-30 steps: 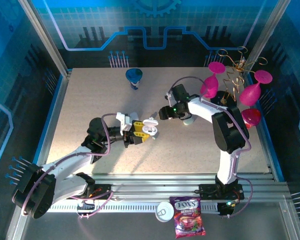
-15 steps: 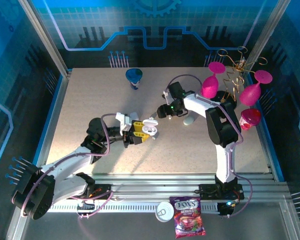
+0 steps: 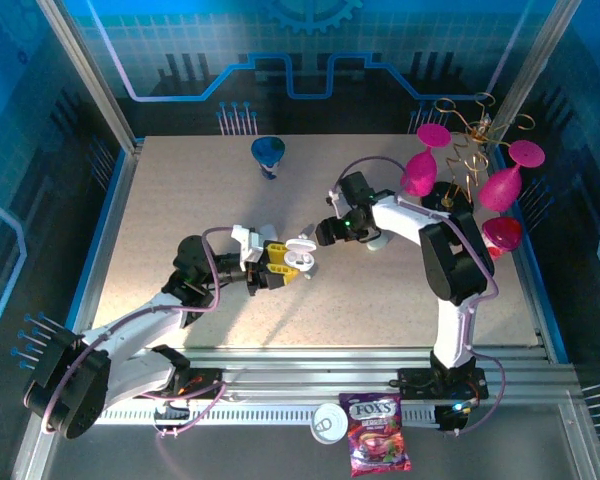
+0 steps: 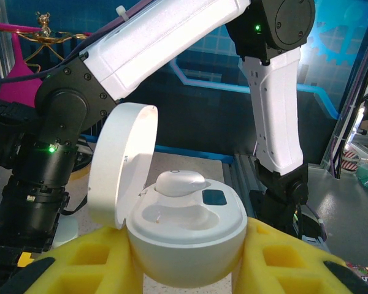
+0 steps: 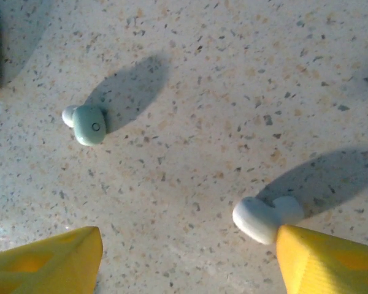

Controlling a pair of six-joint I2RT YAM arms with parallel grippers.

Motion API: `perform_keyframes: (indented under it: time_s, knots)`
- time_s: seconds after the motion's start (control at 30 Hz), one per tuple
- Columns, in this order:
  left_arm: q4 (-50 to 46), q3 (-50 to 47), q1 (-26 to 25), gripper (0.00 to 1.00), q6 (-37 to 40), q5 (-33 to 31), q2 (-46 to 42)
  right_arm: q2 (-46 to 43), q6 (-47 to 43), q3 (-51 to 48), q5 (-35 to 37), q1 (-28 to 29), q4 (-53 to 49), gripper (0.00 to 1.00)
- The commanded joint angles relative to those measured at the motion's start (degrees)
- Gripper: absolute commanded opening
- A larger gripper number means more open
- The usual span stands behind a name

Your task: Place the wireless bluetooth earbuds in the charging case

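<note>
A: Two loose earbuds, the white earbud and the pale earbud, lie on the speckled table under the right gripper. That's mid-table, just right of the held case. Fingers spread, nothing pinched.

B: Other side?

A: The left gripper is clenched on the charging case, with the lid swung open. One seated earbud fills a well. The well beside it looks empty.

B: Risks?

A: The white earbud sits right at the tip of one yellow pad, way off centre. Closing from here would likely nudge it aside, not trap it. It needs recentring first, I'd say. The pale earbud lies well apart, over toward the other pad, so a double grab is unlikely.

B: Slip?

A: Likely. They're tiny, glossy hard plastic, a rounded body plus a stubby tip. Soft foam pads could squirt one out sideways or roll it on the smooth stone-look top. Grabbed at the wrong angle, it won't drop into the moulded well.

B: Case?

A: Smooth white pebble, its rounded bottom bulging between the foam pads. Pushing in hard could rock it or knock the lid shut. The right arm hangs close to it in the left wrist view, so there's a bump risk.
</note>
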Motion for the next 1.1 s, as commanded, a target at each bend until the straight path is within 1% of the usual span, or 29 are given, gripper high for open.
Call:
perform_keyframes:
  time_s: [0.0,0.17,0.27,0.37,0.47,0.63,0.77,1.07]
  knots:
    - [1.3,0.2,-0.3,0.28,0.6,1.0,0.0,-3.5,0.2,-1.1,0.2,1.1,-0.8,0.75]
    - [1.1,0.4,-0.3,0.28,1.0,1.1,0.1,-2.9,-4.1,2.1,9.5,1.5,-6.6,0.74]
    - [1.1,0.6,-0.2,0.28,1.0,1.3,-0.1,-0.2,-7.5,6.4,13.5,1.9,-12.1,0.64]
    - [0.6,0.6,-0.3,0.28,1.1,1.5,-0.5,2.4,-11.1,11.1,19.3,3.3,-17.5,0.56]
    - [0.1,0.6,-0.3,0.28,1.4,1.4,-1.0,4.9,-14.6,14.6,23.8,5.3,-21.2,0.5]
    - [-0.6,0.5,-0.3,0.28,1.9,1.4,-1.2,8.0,-19.4,18.2,27.2,8.0,-24.4,0.45]
    - [-0.5,0.6,-0.3,0.28,1.9,1.4,-1.0,10.7,-19.4,21.2,27.2,8.3,-26.5,0.39]
    - [-0.3,0.1,-0.3,0.28,1.8,1.1,-1.1,14.0,-20.7,24.4,29.1,9.2,-27.4,0.37]
